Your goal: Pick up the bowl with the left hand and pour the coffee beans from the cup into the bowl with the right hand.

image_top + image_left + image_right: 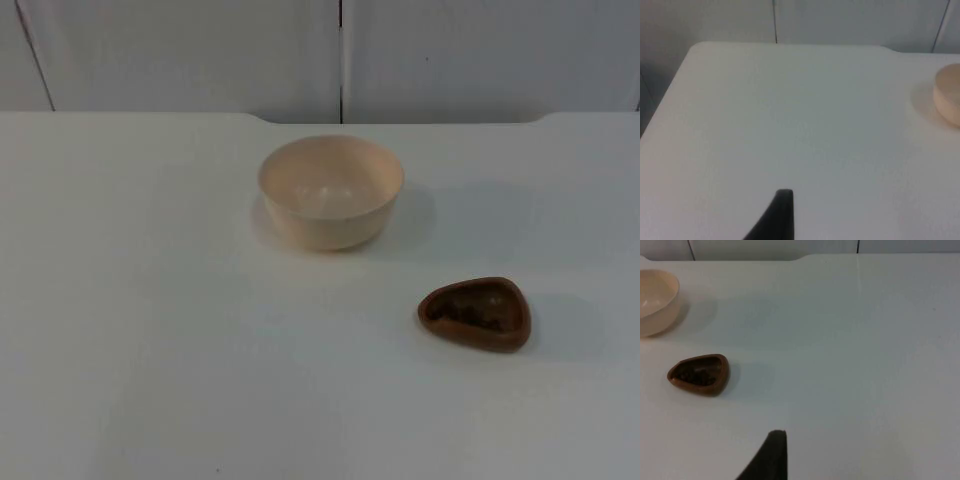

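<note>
A cream bowl (331, 190) stands upright on the white table, a little behind its middle; its inside looks bare. To the right and nearer the front sits a small brown cup (475, 313) of rounded-triangle shape with dark coffee beans in it. The left wrist view catches the bowl's edge (948, 95) far off to the side, with one black fingertip (776, 217) over bare table. In the right wrist view the cup (699, 374) and the bowl (655, 300) lie well away from that arm's black fingertip (770, 457). Both arms wait off the table.
The table (150, 330) ends at a grey partition wall (200, 50) behind the bowl. A rounded table corner (695, 50) appears in the left wrist view.
</note>
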Tool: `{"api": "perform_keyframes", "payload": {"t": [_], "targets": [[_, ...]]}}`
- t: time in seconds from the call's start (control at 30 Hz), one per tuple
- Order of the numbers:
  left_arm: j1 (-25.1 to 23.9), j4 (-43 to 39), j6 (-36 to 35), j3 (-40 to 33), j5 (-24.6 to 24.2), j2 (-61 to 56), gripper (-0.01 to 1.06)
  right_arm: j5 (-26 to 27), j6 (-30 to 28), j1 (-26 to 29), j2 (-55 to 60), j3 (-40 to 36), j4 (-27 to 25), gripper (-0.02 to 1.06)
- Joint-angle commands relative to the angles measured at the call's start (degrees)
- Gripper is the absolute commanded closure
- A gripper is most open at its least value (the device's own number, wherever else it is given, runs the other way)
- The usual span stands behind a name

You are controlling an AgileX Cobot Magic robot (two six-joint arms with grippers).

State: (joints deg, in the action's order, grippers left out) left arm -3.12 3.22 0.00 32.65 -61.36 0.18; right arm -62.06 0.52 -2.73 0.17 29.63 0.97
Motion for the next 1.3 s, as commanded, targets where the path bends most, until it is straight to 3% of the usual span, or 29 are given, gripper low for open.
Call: {"api": "perform_keyframes", "payload": {"t": [0.0,0.43,1.03,1.27], "targets": [[-0.3,0.6,-0.3,1.3,0.4,0.5,0.00,0.2,-0.1,0.4,-0.2,-0.1,0.0,-0.01],[-0.3,1.0,-0.3,2.0,1.2,10.5,0.00,0.2,-0.1,0.4,-0.2,-0.1,0.0,-0.01],[-0.3,8.3,0.8,2.5,7.2,24.3,0.00,0.2,-0.1,0.4,-0.2,-0.1,0.0,-0.01],[-0.3,8.2,1.1,10.0,6.8,31.1,0.05,0.2,-0.1,0.4,-0.2,-0.1,0.0,-0.01]]}}
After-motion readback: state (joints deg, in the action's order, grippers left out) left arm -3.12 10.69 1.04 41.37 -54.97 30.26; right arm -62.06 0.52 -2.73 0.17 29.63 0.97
